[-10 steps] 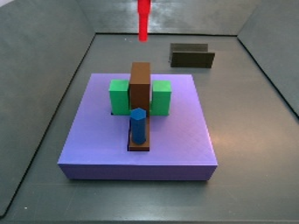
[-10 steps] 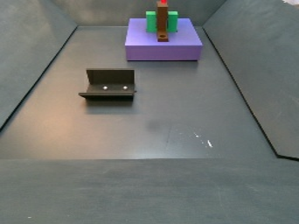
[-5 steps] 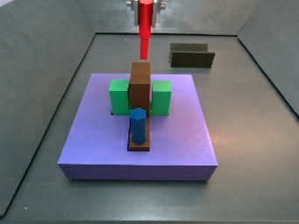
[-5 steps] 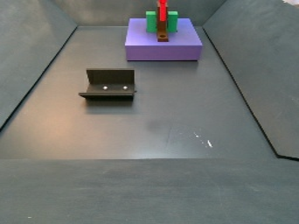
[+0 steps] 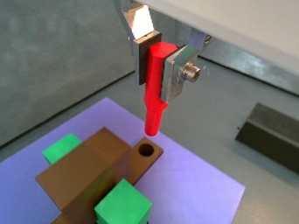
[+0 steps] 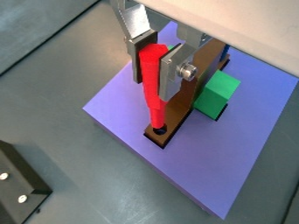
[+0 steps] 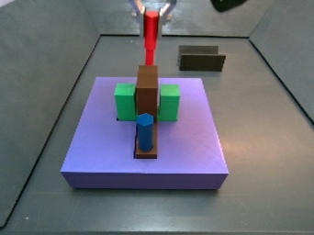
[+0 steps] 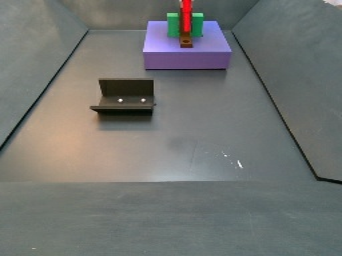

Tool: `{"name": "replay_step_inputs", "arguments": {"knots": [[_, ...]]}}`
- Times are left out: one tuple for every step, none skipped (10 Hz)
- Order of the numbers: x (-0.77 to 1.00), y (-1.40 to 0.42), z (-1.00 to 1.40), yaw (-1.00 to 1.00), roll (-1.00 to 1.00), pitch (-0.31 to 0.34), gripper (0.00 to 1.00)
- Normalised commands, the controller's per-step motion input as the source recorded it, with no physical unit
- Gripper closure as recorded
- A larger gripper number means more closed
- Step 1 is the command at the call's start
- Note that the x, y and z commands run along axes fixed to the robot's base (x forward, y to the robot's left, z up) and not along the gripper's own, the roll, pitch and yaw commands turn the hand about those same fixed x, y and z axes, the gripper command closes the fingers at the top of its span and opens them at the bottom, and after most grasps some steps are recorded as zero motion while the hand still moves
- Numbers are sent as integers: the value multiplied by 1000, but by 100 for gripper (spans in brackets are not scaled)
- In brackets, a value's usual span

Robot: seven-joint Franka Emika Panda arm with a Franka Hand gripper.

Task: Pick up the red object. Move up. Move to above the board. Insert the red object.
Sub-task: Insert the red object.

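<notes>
My gripper (image 5: 158, 66) is shut on the red object (image 5: 155, 87), a thin bright red peg held upright; both wrist views show it between the silver fingers (image 6: 177, 68). Its lower tip hangs just above a round hole (image 5: 147, 150) at the end of a brown block (image 5: 93, 171) on the lavender board (image 6: 122, 109). In a side view the red object (image 7: 150, 37) stands over the far end of the brown block (image 7: 147, 87), with the gripper (image 7: 151, 9) at the frame's top. The other side view shows the red object (image 8: 187, 10) above the board (image 8: 187, 55).
A blue hexagonal peg (image 7: 145, 131) stands upright in the board's near part. Green blocks (image 7: 125, 101) flank the brown block. The dark fixture (image 8: 124, 96) stands on the grey floor, also seen in a side view (image 7: 201, 59). Grey walls enclose the floor.
The red object has come down with the gripper; its tip is now close above the far end of the brown block. Nothing else moved.
</notes>
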Motion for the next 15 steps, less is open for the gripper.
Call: {"name": "replay_step_inputs", "arguments": {"knots": [[-6, 103, -300, -146, -257, -169, 100], [-29, 111, -269, -137, -199, -169, 100], [-20, 91, -306, -129, -129, -160, 100], [-20, 29, -303, -94, -147, -180, 100], [0, 0, -186, -60, -139, -156, 100], [0, -63, -69, -23, -101, -121, 100], [-3, -17, -69, -37, -61, -106, 100], [-11, 0, -74, -46, -31, -86, 100], [-34, 0, -31, -37, -29, -74, 100], [-109, 0, 0, -29, -14, -60, 100], [-206, -14, 0, 0, -1, -59, 100], [-174, -20, 0, 0, 0, -56, 100], [-111, -34, 0, 0, -13, -56, 100], [-11, -77, 0, 0, -33, -61, 100], [0, -80, 0, 0, -44, -67, 100]]}}
